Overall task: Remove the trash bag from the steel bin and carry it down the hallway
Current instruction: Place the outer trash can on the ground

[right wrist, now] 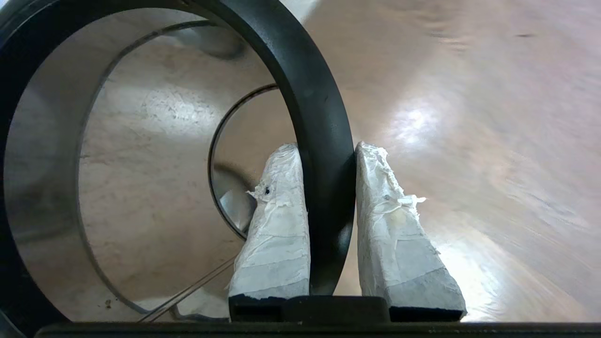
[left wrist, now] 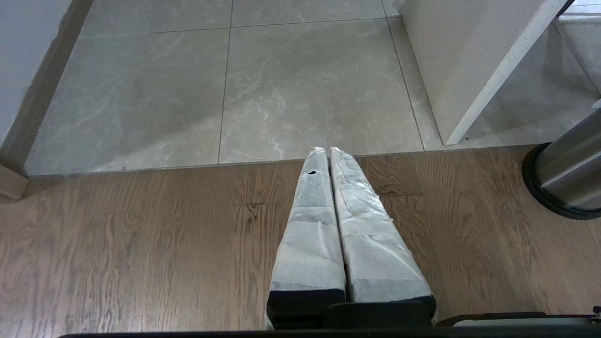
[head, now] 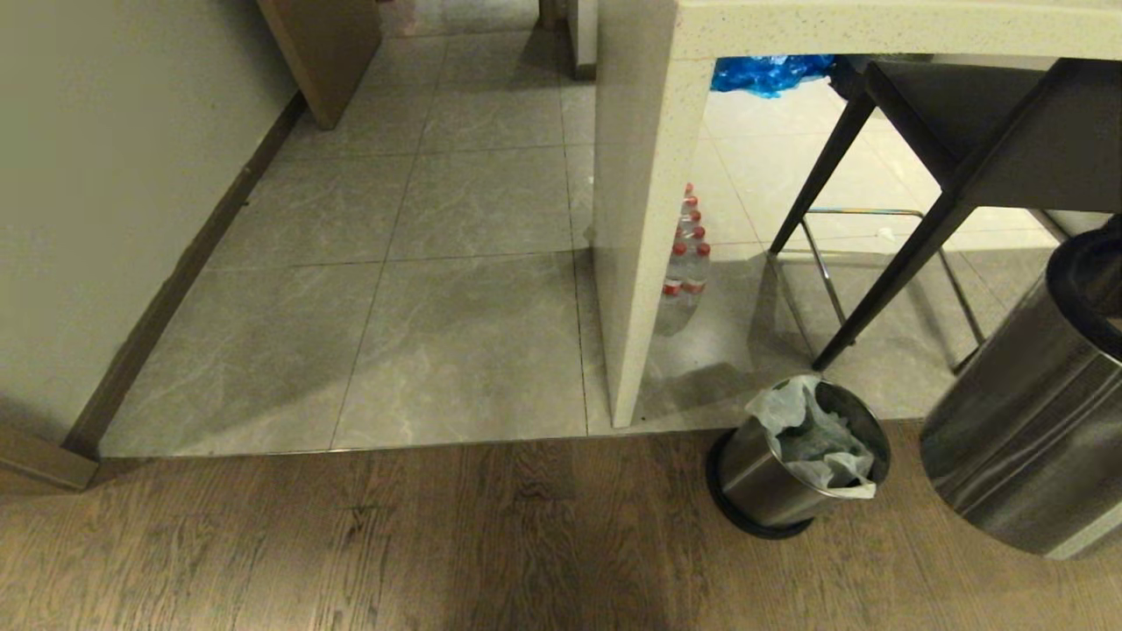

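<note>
Your left gripper point(left wrist: 328, 151) hangs parked over the wood floor, jaws pressed together and empty. The hallway point(head: 438, 219) tiles lie at eleven o'clock. At four o'clock the steel bin point(head: 763, 491) stands on the wood with the trash bag point(head: 820, 438) crumpled inside it. At three o'clock your right gripper point(right wrist: 327, 147) pinches the black ring point(right wrist: 324, 141) of a steel sleeve point(head: 1026, 438), probably to free the bag.

You're in a home: wood-plank floor point(head: 351, 543) meets grey marbled hallway tiles point(head: 456, 342), a pale stone counter point(head: 644, 219) with a dark stool point(head: 920, 166), and bottled water point(head: 688, 263) stashed underneath.
</note>
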Available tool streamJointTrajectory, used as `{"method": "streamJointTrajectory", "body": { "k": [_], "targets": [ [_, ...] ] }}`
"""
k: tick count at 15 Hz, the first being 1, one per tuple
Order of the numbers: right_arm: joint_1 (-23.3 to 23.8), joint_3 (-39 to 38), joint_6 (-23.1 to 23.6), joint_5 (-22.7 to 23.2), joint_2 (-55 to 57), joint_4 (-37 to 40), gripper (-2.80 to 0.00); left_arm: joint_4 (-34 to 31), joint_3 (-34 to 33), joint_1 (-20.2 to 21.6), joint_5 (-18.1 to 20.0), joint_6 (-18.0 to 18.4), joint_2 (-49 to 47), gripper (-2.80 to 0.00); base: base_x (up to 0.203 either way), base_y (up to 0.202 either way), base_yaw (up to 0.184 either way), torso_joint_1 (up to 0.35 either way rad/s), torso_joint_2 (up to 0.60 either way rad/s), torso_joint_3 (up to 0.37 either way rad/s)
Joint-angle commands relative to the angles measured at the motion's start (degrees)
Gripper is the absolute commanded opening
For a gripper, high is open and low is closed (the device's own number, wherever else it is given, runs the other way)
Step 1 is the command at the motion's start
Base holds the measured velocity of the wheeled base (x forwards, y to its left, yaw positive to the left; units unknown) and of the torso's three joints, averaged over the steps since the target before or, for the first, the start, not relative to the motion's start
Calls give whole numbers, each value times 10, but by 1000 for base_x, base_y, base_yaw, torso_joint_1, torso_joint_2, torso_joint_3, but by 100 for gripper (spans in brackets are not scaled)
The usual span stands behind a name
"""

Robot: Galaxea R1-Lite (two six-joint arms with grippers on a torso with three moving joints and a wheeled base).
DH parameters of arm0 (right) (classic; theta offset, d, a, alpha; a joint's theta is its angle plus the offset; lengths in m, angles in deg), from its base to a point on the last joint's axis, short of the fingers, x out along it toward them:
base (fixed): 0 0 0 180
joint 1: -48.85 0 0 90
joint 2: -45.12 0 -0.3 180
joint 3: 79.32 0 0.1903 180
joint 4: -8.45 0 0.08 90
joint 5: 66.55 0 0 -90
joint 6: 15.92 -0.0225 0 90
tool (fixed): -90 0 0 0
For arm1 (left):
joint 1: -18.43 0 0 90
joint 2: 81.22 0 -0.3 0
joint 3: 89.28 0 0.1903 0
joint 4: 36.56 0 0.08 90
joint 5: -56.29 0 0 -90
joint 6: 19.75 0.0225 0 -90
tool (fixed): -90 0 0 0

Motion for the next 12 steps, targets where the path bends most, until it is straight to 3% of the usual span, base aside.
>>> {"method": "streamJointTrajectory", "body": {
  "k": [1,6,12],
  "targets": [
    [35,6,1,0,72,-21,-280,0,0,0,0,0,0,-280,0,0,0,0,0,0],
    [74,37,17,21,215,-99,-280,0,0,0,0,0,0,-280,0,0,0,0,0,0],
    [68,38,49,117,384,-198,-280,0,0,0,0,0,0,-280,0,0,0,0,0,0]
  ]
}}
